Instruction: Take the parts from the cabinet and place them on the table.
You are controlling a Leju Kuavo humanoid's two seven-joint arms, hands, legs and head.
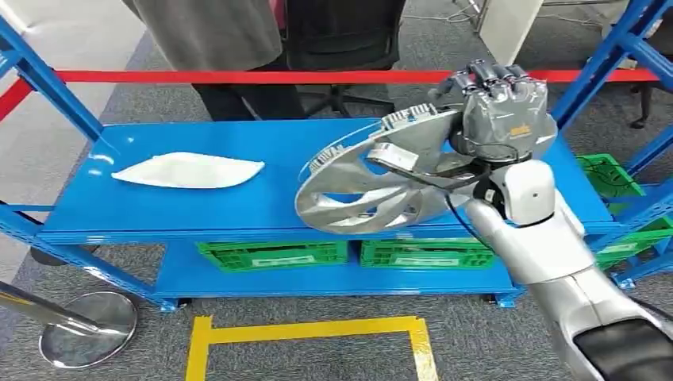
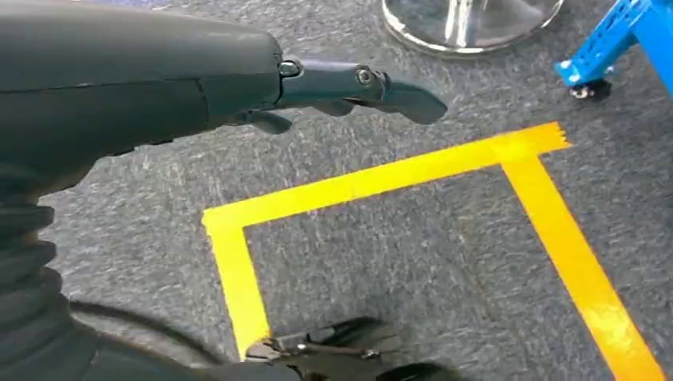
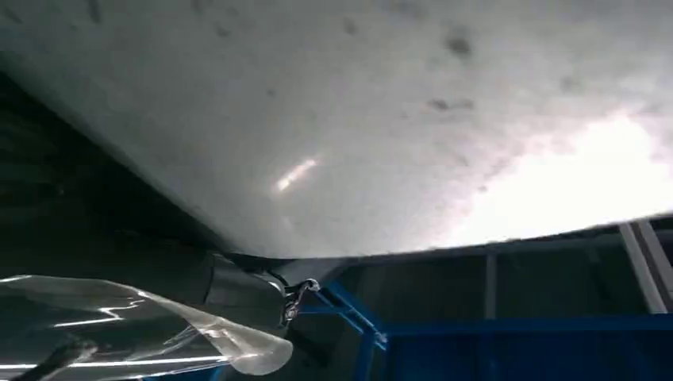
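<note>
Two levels of a blue shelf unit (image 1: 198, 214) span the head view. On the upper shelf, toward the left, lies a flat white part (image 1: 189, 170). Below, green crates (image 1: 274, 254) sit on the lower shelf, and a yellow floor marking (image 1: 309, 329) runs across the grey carpet in front. Right of centre, the right hand (image 1: 504, 111) grips the rim of a silver spoked wheel part (image 1: 373, 178), held tilted above the upper shelf; whether its lower edge touches the shelf cannot be told. A person (image 1: 214, 36) stands behind the unit. In the left wrist view, the left hand (image 2: 333, 87) hangs over the carpet, fingers extended, holding nothing.
</note>
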